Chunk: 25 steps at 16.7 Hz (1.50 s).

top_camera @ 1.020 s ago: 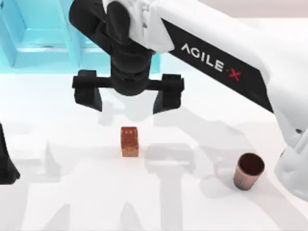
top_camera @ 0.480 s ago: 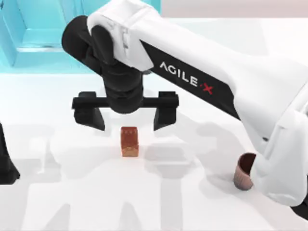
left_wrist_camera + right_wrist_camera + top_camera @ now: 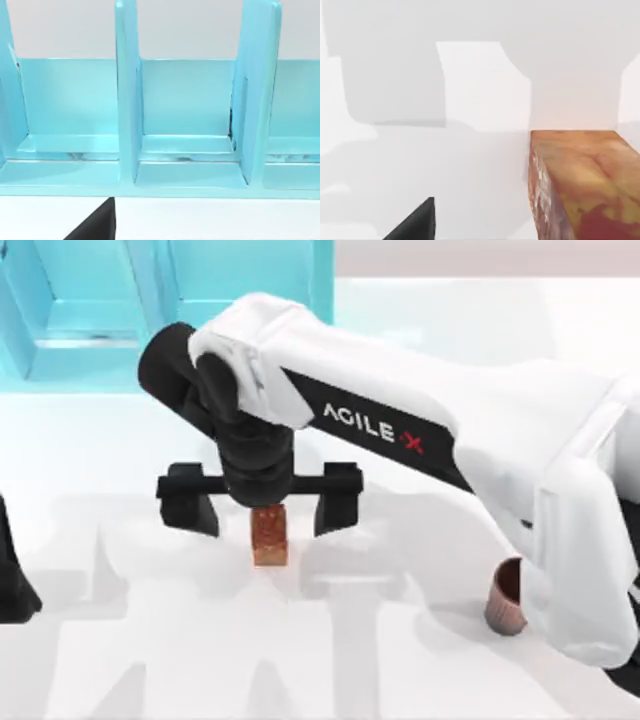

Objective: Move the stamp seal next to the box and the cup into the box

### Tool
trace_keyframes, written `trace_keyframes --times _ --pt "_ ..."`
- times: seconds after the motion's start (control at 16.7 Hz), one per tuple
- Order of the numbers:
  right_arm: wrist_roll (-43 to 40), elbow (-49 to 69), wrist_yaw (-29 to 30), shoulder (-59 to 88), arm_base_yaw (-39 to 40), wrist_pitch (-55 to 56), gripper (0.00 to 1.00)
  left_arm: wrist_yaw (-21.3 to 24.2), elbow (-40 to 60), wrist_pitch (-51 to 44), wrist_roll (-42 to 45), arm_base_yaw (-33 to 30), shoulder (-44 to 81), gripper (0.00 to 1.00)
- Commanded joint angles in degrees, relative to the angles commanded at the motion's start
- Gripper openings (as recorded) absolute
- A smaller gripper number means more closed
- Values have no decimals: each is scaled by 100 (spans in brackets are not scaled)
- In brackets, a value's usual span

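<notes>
The stamp seal, a small upright orange-brown block, stands on the white table at centre left. My right gripper hangs open right over it, its two black fingers spread wide on either side of the block's top. In the right wrist view the stamp seal looms close, with one dark fingertip beside it. The ribbed brown cup stands at the right, partly hidden behind my right arm. The light blue box sits at the back left, and the left wrist view shows the box's dividers. My left arm is parked at the left edge.
The white right arm stretches across the table from the right edge to the centre. Bare white tabletop lies in front of the stamp seal and between it and the cup.
My right gripper has moved toward the front of the table and come down over the stamp seal, still open. The arm now covers part of the cup. The stamp seal and cup have not moved.
</notes>
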Motion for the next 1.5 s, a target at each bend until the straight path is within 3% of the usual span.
trace_keyframes --times 0.48,1.26,1.5 --pt "-12 -567 0 25 -11 593 100 0 0 0 0 0 0 100" --pt "-12 -567 0 25 -11 593 2 0 0 0 0 0 0 100" --pt "-12 -567 0 25 -11 593 0 0 0 0 0 0 0 100"
